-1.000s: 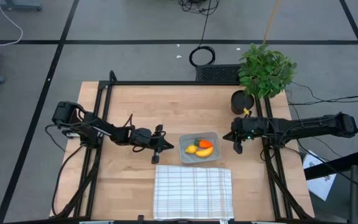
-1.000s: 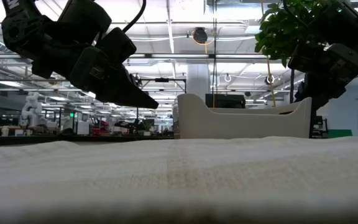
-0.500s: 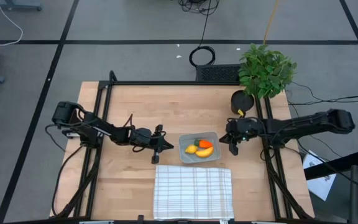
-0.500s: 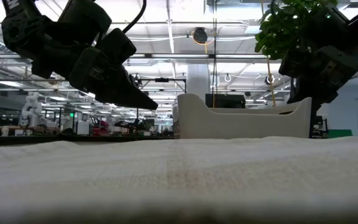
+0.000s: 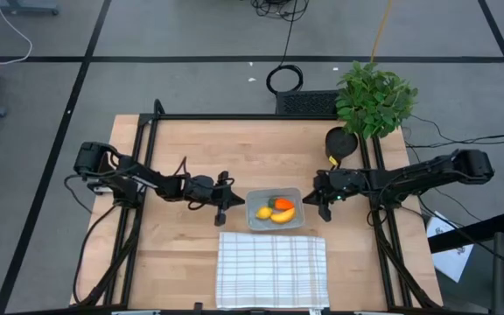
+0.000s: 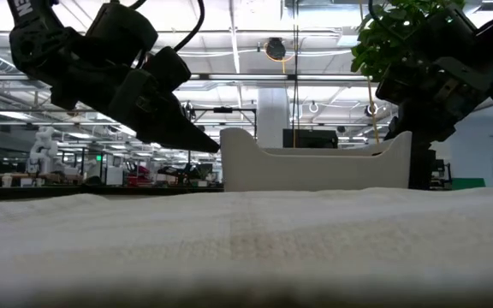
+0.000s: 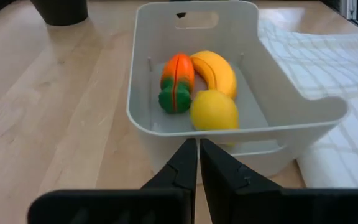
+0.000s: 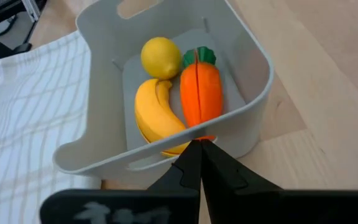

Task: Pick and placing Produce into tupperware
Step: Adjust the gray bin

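The tupperware (image 5: 274, 192) is a small grey-clear tub standing on the wooden table. The produce lies inside it: a banana (image 8: 154, 112), a lemon (image 8: 160, 57) and a carrot (image 8: 199, 93). My right gripper (image 5: 311, 203) is shut, with its tips at the tub's right wall. My left gripper (image 5: 237, 203) is shut too, with its tips right at the tub's left wall (image 7: 166, 134). My right gripper presses its shut fingertips (image 8: 191, 163) against the outside of the tub's right wall (image 8: 244, 127), just under the rim. It comes from the table's right, slanting down. The tub stands flat on the table. My left gripper's shut tips (image 7: 188, 163) stand at the left wall; whether they touch it I cannot tell.
A white checked cloth (image 5: 271, 269) lies just in front of the tub, toward the near edge. A black pot (image 5: 341, 140) and a leafy plant (image 5: 374, 96) stand at the far right. Bare wood lies open behind the tub.
My right gripper has gone toward the table's left and a little down, staying shut. The tub with the produce has slid left along the table toward my left gripper, staying upright.
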`<act>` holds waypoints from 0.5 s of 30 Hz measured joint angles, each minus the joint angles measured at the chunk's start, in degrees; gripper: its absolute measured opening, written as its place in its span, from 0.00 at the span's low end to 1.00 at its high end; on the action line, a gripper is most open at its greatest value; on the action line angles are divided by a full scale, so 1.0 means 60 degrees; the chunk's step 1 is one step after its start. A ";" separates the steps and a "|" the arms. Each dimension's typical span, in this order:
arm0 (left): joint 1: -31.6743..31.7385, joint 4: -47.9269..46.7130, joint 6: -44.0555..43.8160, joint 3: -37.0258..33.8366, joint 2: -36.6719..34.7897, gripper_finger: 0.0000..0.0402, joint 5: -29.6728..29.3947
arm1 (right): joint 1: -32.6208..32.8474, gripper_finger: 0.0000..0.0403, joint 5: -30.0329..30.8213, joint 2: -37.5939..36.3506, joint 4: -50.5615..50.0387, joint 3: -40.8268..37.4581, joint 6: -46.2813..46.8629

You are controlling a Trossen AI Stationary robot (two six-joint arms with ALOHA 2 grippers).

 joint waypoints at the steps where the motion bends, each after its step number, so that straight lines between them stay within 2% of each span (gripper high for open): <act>1: 0.0030 0.0000 -0.0026 0.0000 0.0000 0.06 0.0058 | 0.0000 0.00 -0.0003 0.0079 0.0101 0.0000 -0.0003; 15: 0.0093 0.0015 -0.0091 -0.0007 -0.0004 0.06 0.0006 | 0.0004 0.00 -0.0030 0.1021 0.1124 -0.0004 -0.0023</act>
